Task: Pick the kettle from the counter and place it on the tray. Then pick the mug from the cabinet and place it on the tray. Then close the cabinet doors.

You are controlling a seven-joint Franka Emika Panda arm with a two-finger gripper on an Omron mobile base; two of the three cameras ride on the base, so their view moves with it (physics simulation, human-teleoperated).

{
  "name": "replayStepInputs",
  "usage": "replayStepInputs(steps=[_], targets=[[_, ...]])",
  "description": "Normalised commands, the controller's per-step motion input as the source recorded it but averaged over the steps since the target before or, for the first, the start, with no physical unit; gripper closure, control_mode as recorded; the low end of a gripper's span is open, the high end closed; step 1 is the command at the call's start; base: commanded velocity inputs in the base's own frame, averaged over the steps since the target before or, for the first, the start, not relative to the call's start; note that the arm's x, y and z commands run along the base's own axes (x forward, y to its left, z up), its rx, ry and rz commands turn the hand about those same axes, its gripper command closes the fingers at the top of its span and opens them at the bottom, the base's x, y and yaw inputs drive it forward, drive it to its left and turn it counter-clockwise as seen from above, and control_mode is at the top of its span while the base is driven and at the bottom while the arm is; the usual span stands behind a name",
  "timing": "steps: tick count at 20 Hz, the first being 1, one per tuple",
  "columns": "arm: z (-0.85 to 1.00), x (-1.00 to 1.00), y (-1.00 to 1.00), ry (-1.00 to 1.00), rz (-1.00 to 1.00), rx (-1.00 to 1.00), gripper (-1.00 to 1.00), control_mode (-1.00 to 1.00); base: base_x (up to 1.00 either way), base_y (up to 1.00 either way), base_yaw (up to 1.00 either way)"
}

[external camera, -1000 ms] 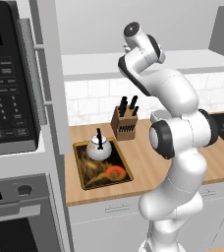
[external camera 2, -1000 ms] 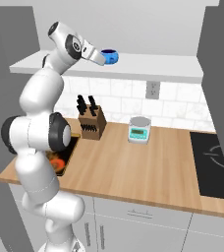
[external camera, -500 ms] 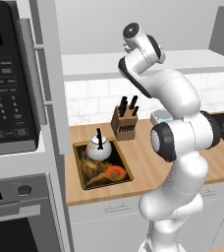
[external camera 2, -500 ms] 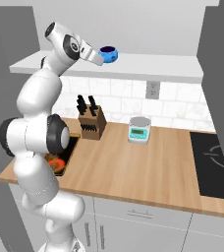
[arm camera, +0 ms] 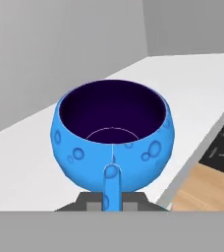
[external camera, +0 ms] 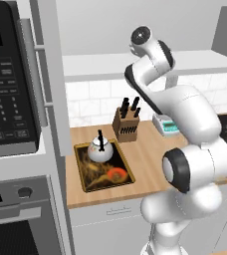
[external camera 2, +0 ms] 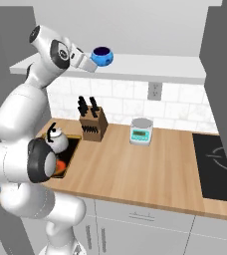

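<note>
A white robot arm reaches up to the open wall cabinet (external camera 2: 135,64), where its gripper (external camera 2: 91,64) is clamped on the small side handle of the blue mug (external camera 2: 102,56). In the hand view the mug (arm camera: 112,133) is held upright in the air above the white shelf near the shelf's front edge, its dark purple inside facing up and its handle caught between the dark finger tips; it has left the shelf. Down on the wooden counter (external camera: 145,154), the white kettle (external camera: 100,151) already stands on the dark tray (external camera: 88,172), at the tray's back end, with the tray lying by the counter's left edge. A knife block (external camera: 126,123) stands just behind the tray, and a small scale (external camera 2: 141,131) sits near the back wall. So the kettle step looks done, the mug step appears to be past the grasp, and carrying the mug to the tray and closing the cabinet doors remain.
</note>
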Motion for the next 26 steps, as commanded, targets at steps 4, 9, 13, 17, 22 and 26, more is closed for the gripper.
replayStepInputs(steps=[4,9,13,17,22,26], targets=[[0.05,-0.99,0.05,0.00,0.15,0.07,1.00,-1.00,0.00,0.00,0.00],[0.00,-1.00,0.02,0.00,0.32,0.07,1.00,-1.00,0.00,0.00,0.00],[0.00,-1.00,0.06,0.00,0.36,0.01,1.00,-1.00,0.00,0.00,0.00],[-0.05,-1.00,0.11,0.01,0.42,0.00,1.00,-1.00,0.00,0.00,0.00],[-0.30,-0.96,0.12,0.05,0.56,0.00,1.00,-1.00,0.00,0.00,0.00],[-0.61,-0.75,0.16,0.25,0.69,0.00,1.00,-1.00,0.00,0.00,0.00]])
